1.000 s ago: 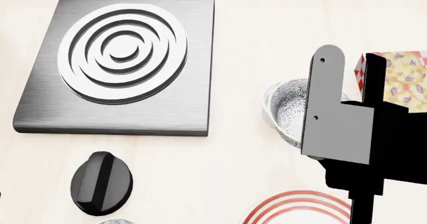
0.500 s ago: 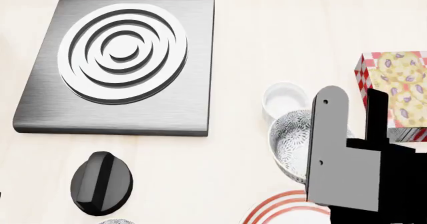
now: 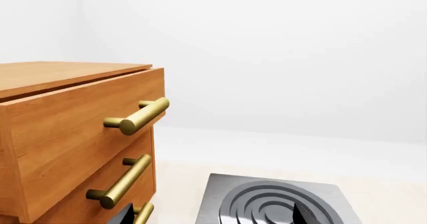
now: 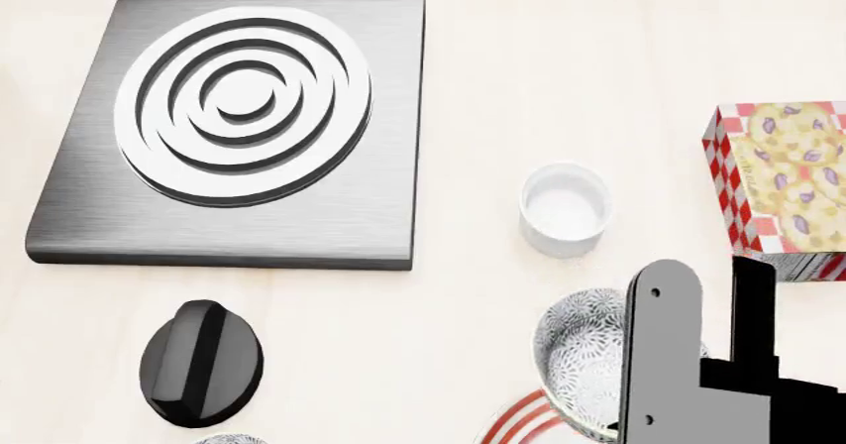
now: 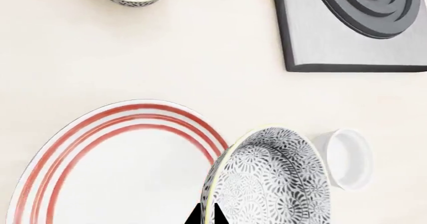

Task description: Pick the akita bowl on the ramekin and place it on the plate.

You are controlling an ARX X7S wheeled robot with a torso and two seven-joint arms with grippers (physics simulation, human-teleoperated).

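We judge the carry underway: our right hand [image 4: 700, 365] grips the akita bowl [image 4: 588, 360], clear of the ramekin [image 4: 566, 209], and next must lower it onto the plate [image 5: 120, 184]; we cannot tell the left hand's state.

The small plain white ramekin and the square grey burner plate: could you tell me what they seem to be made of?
The small plain white ramekin looks like glazed ceramic: smooth, glossy, soft highlights. The square grey burner plate looks like brushed metal: fine streaks, satin sheen. Both are renders, so uncertain.
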